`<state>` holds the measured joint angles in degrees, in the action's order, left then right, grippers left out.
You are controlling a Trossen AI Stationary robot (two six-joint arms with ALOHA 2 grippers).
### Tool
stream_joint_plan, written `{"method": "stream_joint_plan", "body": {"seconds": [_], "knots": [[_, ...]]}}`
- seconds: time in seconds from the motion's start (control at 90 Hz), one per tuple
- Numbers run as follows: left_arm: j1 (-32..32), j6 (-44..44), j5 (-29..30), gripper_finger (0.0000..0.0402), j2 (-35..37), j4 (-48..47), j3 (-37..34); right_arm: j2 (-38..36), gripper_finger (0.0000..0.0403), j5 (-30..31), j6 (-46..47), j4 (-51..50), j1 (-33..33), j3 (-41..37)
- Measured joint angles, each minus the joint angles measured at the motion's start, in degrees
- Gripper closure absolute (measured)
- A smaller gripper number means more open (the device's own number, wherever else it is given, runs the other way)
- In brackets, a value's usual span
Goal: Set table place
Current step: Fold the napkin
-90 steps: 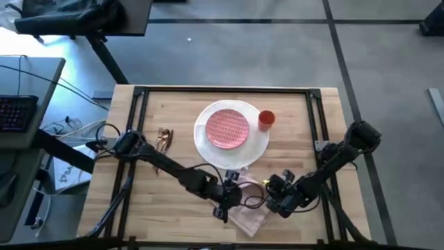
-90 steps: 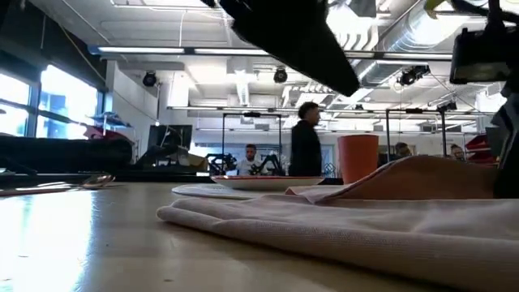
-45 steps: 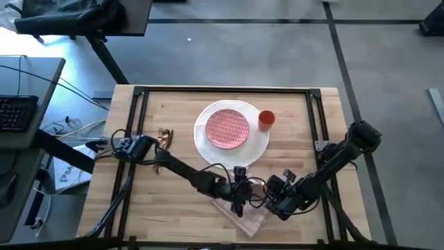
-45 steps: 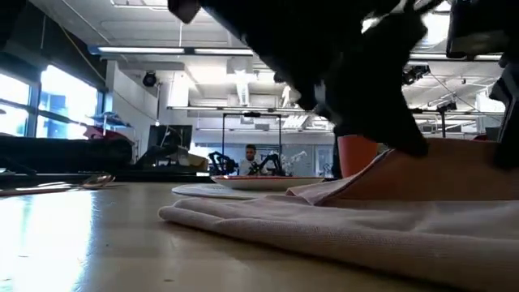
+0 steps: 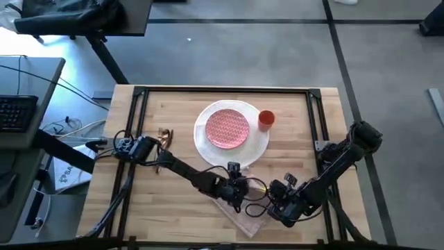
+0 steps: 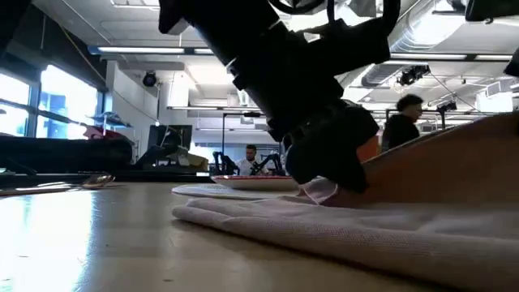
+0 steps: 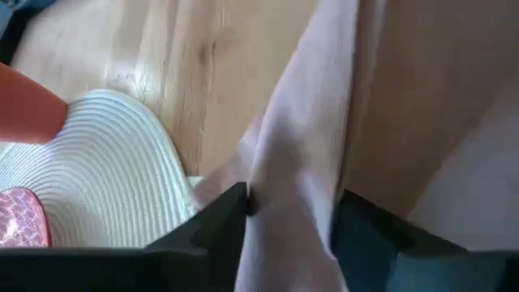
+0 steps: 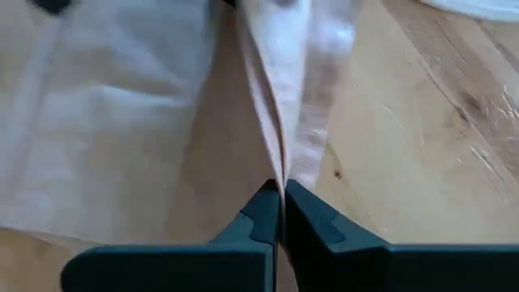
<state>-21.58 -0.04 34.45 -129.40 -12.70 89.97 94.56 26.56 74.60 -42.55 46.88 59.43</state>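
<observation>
The pale pink napkin (image 5: 248,215) lies on the table (image 5: 173,215) near its front edge, in front of the large white plate (image 5: 258,147). The red-patterned plate (image 5: 227,128) sits on the white plate. The orange cup (image 5: 266,119) stands at the white plate's right rim. Copper cutlery (image 5: 164,139) lies to the plate's left. My left gripper (image 5: 239,193) is down on the napkin's far edge and shut on a bunch of it. My right gripper (image 5: 272,207) is shut on the napkin's right side. My left gripper has a bunched ridge of the napkin (image 7: 293,182) between its two fingers, which slant down from the table's left onto the cloth's far edge beside the white plate. The cloth below the fingers (image 6: 328,166) lies on the table. My right gripper pinches a thin folded edge of the napkin (image 8: 280,174) between its fingertips (image 8: 266,207), coming from the table's right. That side of the cloth (image 6: 478,150) is raised off the table and slopes down to the part lying flat.
A black rail frame (image 5: 135,139) runs around the tabletop. A grey desk with a keyboard (image 5: 14,111) stands off the table's left. People and equipment show in the room beyond the far edge. Bare wood lies left of the napkin.
My left gripper has gone toward the table's right, over the napkin, and come down on its far edge. My right gripper has drawn slightly toward the near edge with the napkin's right side, which now stands higher and steeper, while the left part stays flat.
</observation>
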Motion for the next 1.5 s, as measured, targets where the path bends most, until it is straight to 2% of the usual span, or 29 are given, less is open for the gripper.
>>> {"method": "stream_joint_plan", "body": {"seconds": [0.167, 0.333, 0.5, 0.633, 0.744, 0.967, 1.044, 1.144, 1.256, 1.389, 1.5], "knots": [[0.0, 0.8, -0.6, 0.0337, 0.0, 0.0, 0.0, 0.0, 0.0403, 1.5, 0.1, -0.2, 1.2, 1.3], [-0.3, 4.6, 3.1, 0.0395, 0.5, -0.5, 0.0, 0.0, 0.0403, 2.2, 1.6, -3.8, 2.1, 2.8], [-0.4, 5.3, 5.9, 0.0400, 3.8, -7.2, 0.5, 0.0, 0.0403, 4.9, 5.0, -12.4, 2.6, 4.6], [0.4, 6.3, 5.1, 0.0401, 7.3, -14.0, 2.5, 0.0, 0.0403, 5.1, 3.5, -17.7, -0.1, 4.7], [1.2, 8.4, 4.8, 0.0401, 10.2, -16.2, 4.2, -0.7, 0.0403, 8.1, 2.2, -21.6, -2.1, 4.7], [3.0, 12.7, -1.7, 0.0401, 14.7, -16.4, 7.2, -3.4, 0.0403, 13.4, 3.7, -29.1, -1.2, 9.0], [3.3, 13.2, -5.9, 0.0401, 15.6, -16.8, 7.3, -3.5, 0.0403, 13.3, -0.8, -24.7, 0.3, 11.1], [2.5, 14.6, -14.2, 0.0401, 16.5, -20.3, 7.3, -2.9, 0.0403, 11.0, -8.9, -11.8, 2.3, 12.0], [-0.3, 15.1, -22.3, 0.0401, 17.2, -25.4, 7.3, -1.6, 0.0403, 8.0, -16.9, 2.4, 5.0, 12.1], [-4.1, 11.6, -33.1, 0.0401, 17.9, -27.6, 7.3, -0.2, 0.0403, 5.2, -22.2, 14.9, 7.8, 12.1], [-7.1, 8.8, -36.5, 0.0401, 17.8, -27.9, 7.3, 0.4, 0.0403, 5.0, -23.5, 20.0, 8.5, 12.1]]}}
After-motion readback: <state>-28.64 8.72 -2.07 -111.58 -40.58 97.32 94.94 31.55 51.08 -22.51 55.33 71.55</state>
